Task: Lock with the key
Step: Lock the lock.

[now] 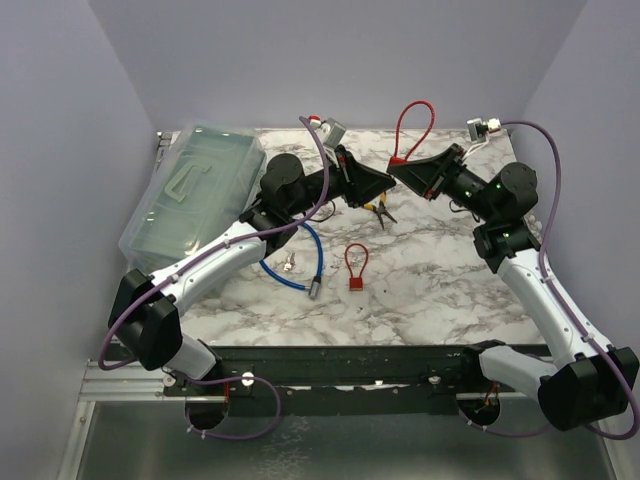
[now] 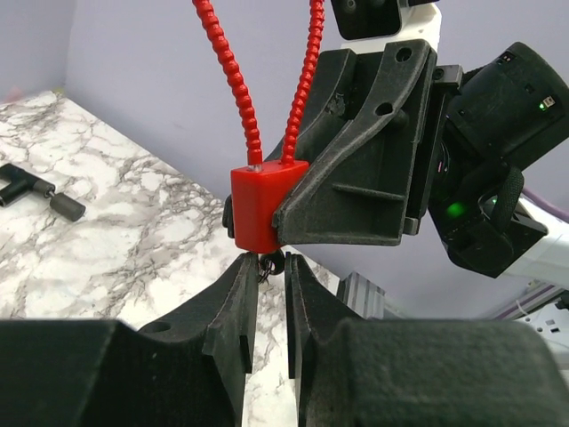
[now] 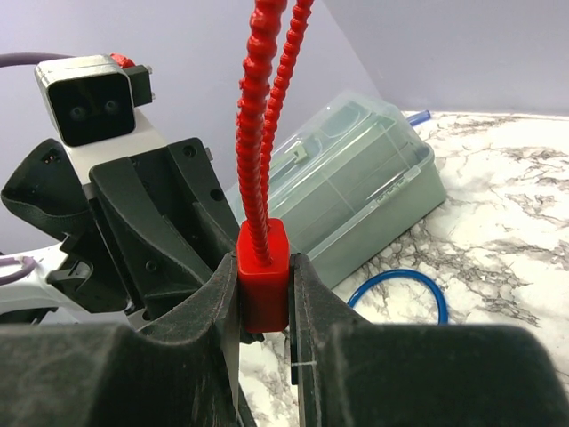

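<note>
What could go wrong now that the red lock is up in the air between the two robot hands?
The small dark key sits right at the tips of the left gripper, under the red lock. It might slip out and drop to the marble table. The right gripper pinches only the lock's sides, so a push from below could tilt it. The two grippers are also very close and could bump.

Lock [image 2: 258,209] body: smooth, faintly glossy red plastic; its cable [image 2: 233,80] ribbed, red-coated. Jaws of left gripper [image 2: 270,267] and right gripper [image 3: 264,271]: matt black, grainy plastic. Counter [image 1: 440,270]: smooth marble pattern. Box [image 1: 195,190] at 10 o'clock: translucent plastic.
</note>
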You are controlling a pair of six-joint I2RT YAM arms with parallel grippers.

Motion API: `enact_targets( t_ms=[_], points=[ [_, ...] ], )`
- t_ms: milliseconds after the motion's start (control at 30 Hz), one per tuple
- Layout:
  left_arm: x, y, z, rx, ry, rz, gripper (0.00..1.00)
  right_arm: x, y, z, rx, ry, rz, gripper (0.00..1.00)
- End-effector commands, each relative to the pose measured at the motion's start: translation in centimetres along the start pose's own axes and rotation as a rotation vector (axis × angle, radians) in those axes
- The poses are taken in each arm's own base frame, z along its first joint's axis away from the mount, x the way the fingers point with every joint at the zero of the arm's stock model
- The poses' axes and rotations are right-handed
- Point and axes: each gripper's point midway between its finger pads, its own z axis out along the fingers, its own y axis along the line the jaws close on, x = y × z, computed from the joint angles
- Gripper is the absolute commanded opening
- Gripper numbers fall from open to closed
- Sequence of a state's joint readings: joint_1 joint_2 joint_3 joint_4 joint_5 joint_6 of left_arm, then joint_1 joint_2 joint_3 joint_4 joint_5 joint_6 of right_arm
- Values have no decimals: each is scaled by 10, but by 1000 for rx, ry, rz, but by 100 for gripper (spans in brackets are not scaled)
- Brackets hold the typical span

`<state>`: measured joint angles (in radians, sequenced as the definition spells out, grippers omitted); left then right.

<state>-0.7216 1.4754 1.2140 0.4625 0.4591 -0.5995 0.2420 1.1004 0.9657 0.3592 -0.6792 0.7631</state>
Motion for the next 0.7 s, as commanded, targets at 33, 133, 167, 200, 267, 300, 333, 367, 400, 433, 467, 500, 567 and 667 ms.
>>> enact_targets(
  t_ms=[33, 133, 167, 200, 267, 300, 333, 367, 400, 433, 467, 500, 567, 667],
  points=[
    [-12, -6, 5, 22, -28, 6, 23, -6, 19, -4, -70, -21, -19, 0],
    [-13, -5, 5, 17, -35, 7, 22, -5, 16, -3, -63, -19, 4, 0],
    [-14, -5, 6, 14, -36, 5, 21, -5, 16, -3, -63, -17, 11, 0],
    [-14, -5, 6, 13, -38, 1, 20, -5, 17, -3, -66, -16, 17, 0],
    [-15, -4, 7, 6, -42, -14, 15, -4, 17, -2, -69, -14, 28, 0],
    [-14, -4, 7, 6, -41, -23, 13, -5, 17, -2, -72, -15, 30, 0],
    [-14, -4, 7, 7, -40, -33, 10, -5, 19, -1, -78, -15, 31, 0],
    [-12, -4, 7, 12, -33, -45, 8, -6, 21, -1, -87, -15, 30, 0],
    [-12, -4, 6, 16, -30, -61, 5, -7, 22, -1, -93, -16, 30, 0],
    [-13, -5, 5, 21, -29, -77, 1, -7, 24, -1, -101, -16, 30, 0],
    [-12, -5, 4, 29, -26, -98, 0, -8, 26, -2, -109, -17, 27, 0],
    [-13, -6, 3, 43, -23, -123, 0, -8, 28, -2, -120, -16, 25, 0],
    [-13, -8, -1, 81, -15, -182, 0, -8, 32, -3, -143, -15, 24, 0],
    [-13, -17, -5, 152, 3, -261, 0, -11, 39, -5, -181, -22, 24, 0]
  ],
)
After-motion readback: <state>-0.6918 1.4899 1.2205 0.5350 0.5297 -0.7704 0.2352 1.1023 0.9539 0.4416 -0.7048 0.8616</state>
